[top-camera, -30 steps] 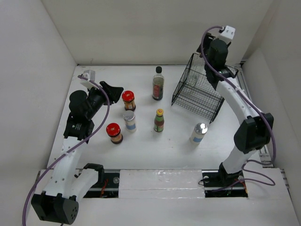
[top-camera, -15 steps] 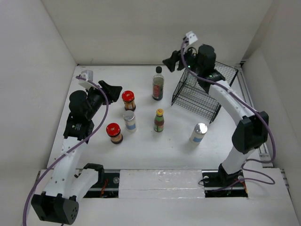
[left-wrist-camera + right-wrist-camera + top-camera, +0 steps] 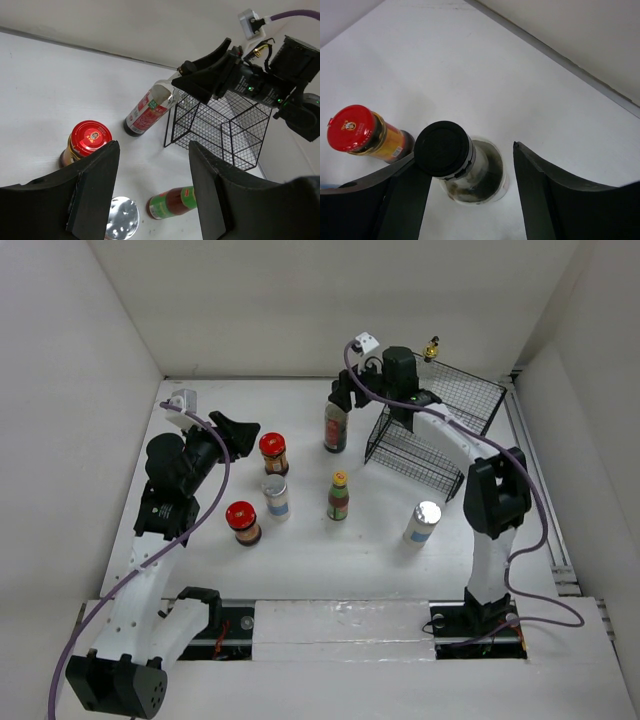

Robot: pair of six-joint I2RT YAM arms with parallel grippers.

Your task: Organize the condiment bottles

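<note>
We are starting the pick of the black-capped dark bottle [image 3: 443, 148], going by how things are lying now. It is standing upright on the table [image 3: 320, 560], just beside the black wire basket [image 3: 430, 455]. Our right gripper [image 3: 467, 155] is reaching nearly level to its neck from the basket side, claw spread wide, with the cap sitting between the 2 fingers and closer to 1 of them. We cannot tell whether that finger is touching the cap.

Our left gripper [image 3: 152, 150] is hovering near the far red-lidded jar [image 3: 272, 452], claw also spread and holding nothing.

The other bottles are standing loose in the middle of the table: the near red-lidded jar [image 3: 242, 521], 1 silver-capped white bottle [image 3: 276, 497] between the 2 jars, the yellow-capped green bottle [image 3: 338, 495], and the second silver-capped white bottle [image 3: 424, 520] apart on the right. The gold-topped clear bottle [image 3: 432, 347] is showing at the basket's far corner.

Next, we are judging that the right claw is already at neck height and needs squeezing before lifting. An off-centre squeeze could tip this tall, narrow bottle against the basket.
</note>
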